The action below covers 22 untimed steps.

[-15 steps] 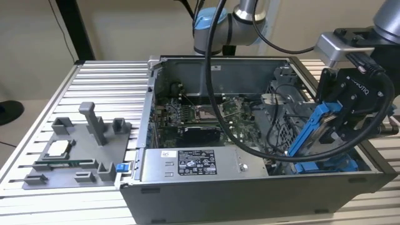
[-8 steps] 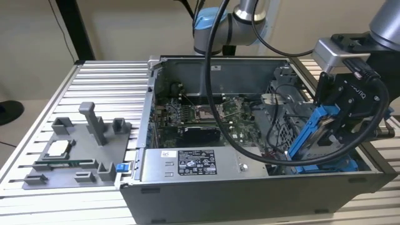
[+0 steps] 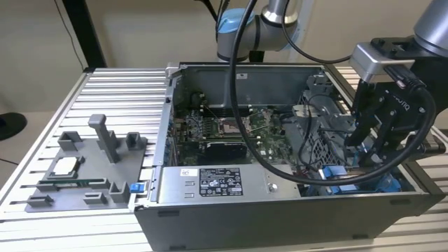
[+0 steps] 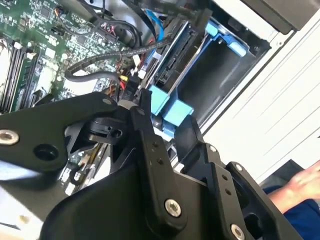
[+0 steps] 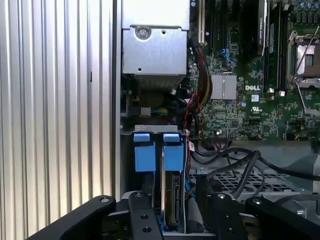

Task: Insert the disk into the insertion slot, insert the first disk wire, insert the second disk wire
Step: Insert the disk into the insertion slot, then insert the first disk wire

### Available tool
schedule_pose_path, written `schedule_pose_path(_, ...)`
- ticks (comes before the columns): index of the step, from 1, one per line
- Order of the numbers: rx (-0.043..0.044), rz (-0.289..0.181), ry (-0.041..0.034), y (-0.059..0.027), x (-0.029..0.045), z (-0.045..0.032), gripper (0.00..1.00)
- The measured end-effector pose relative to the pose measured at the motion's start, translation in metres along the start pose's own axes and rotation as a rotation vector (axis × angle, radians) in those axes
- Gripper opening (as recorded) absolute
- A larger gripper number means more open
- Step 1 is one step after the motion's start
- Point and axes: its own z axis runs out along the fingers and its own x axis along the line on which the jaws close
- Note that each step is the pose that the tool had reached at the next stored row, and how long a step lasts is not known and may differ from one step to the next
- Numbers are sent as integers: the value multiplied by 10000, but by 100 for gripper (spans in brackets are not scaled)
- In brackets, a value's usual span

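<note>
**Hand down in the drive-bay corner**

Black links of the hand (image 4: 167, 120) loom closest in both wrist views. They are set astride the disk (image 5: 173, 200), which stands on edge in its bay slot with its blue frame tab toward the motherboard (image 5: 240, 100). Whether the hand clamps the disk or merely flanks it, I cannot tell. A second blue frame (image 5: 143, 152) sits just beside the disk, on the side nearer the side wall (image 5: 116, 75).

The open computer case (image 3: 280, 215) lies on a ribbed aluminium desk (image 3: 112, 89) before a plain beige room wall (image 3: 140, 31). On the exterior view's left a grey fixture tray (image 3: 70, 202) rests on the desk, apart from the case. (A person's blue sleeve (image 4: 295, 212) shows past the desk edge.)

Room is tight here. The bay hugs the case corner, the silver power-supply box (image 3: 210, 184) sits near it along the same wall, and black cables (image 5: 235, 170) crowd its inner side. Beyond the side wall the ribbed desk runs open.
</note>
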Motion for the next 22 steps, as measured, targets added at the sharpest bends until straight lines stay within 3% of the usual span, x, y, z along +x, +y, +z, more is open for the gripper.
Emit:
schedule_pose_path(14, -8, -35, 4, 7, -42, -166, 100)
schedule_pose_path(22, -3, -54, -27, 9, -151, -160, 100)
